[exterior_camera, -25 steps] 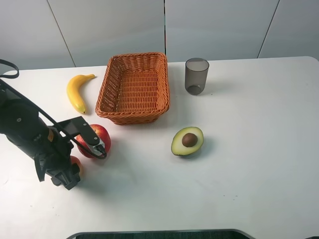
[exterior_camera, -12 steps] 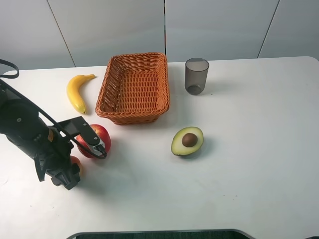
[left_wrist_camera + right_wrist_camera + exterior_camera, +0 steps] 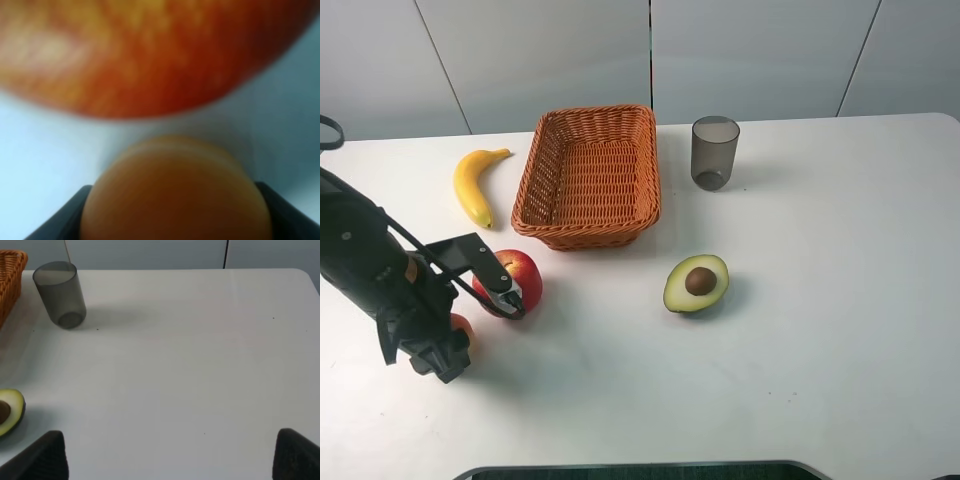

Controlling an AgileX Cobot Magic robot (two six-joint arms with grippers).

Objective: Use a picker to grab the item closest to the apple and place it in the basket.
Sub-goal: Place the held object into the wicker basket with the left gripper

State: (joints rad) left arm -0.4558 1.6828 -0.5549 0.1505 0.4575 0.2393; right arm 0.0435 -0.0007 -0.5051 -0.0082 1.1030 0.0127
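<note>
A red apple (image 3: 515, 280) lies on the white table, left of centre. Just beside it is a small orange fruit (image 3: 463, 325), mostly covered by my left gripper (image 3: 453, 342). The left wrist view shows the orange fruit (image 3: 175, 190) filling the space between the dark fingers (image 3: 75, 212), with the blurred apple (image 3: 150, 50) right behind it; the gripper is shut on the fruit. The woven basket (image 3: 651, 170) stands at the back centre, with nothing in it. My right gripper (image 3: 170, 460) hangs open over bare table and does not show in the high view.
A banana (image 3: 472, 185) lies left of the basket. A grey cup (image 3: 714, 152) stands right of the basket. A halved avocado (image 3: 696, 283) lies in the middle of the table. The right wrist view catches the cup (image 3: 59, 294), avocado (image 3: 10, 410) and a basket corner (image 3: 9, 280).
My left arm has shifted slightly left with the orange fruit between its fingers. The apple and the other things have stayed put.
</note>
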